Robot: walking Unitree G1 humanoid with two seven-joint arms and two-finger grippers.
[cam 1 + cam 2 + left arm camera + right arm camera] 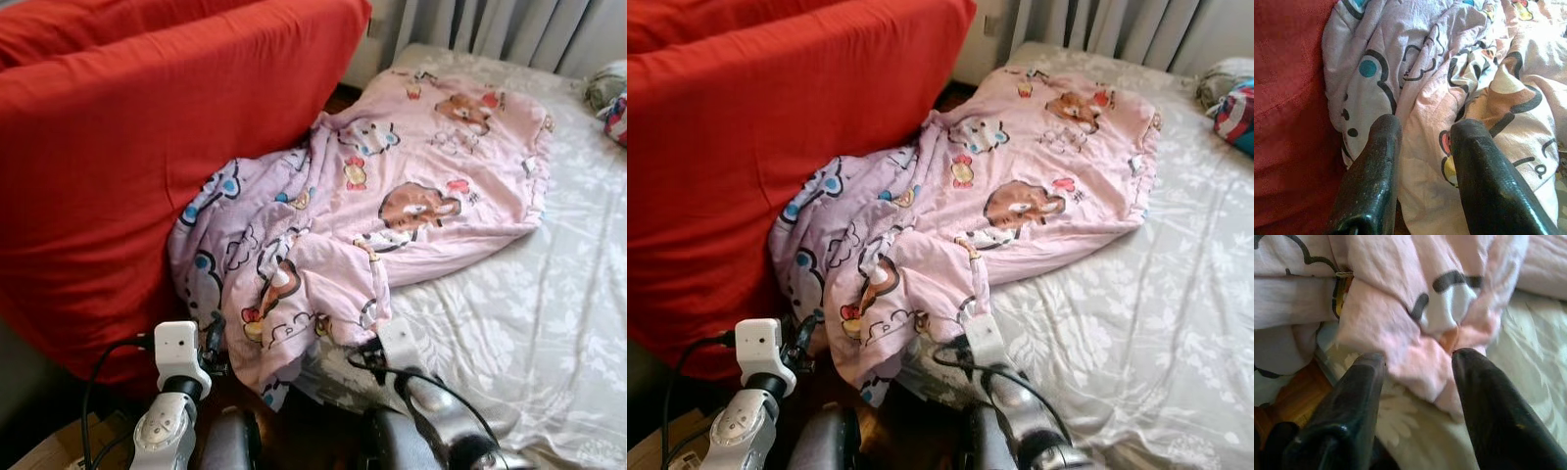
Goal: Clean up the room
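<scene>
While the pink cartoon-print quilt [392, 186] lies crumpled across the pale floral bedsheet [549, 323] against the red fabric sofa [118, 166], the left gripper [1422, 129] and right gripper [1418, 363] reach its near edge, fingers apart.

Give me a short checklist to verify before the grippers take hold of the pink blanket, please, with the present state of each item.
1. Left gripper open: ok, fingers apart at the blanket.
2. Right gripper open: ok, fingers apart at the blanket's lower fold.
3. Cloth between the left fingers: not yet, the cloth lies beyond the fingertips.
4. Cloth between the right fingers: ok, a pink fold reaches between the tips.
5. Blanket free of the red cushion: not ok, its edge lies against the cushion.
6. Blanket fully on the bed: not ok, one corner hangs off the edge.
</scene>
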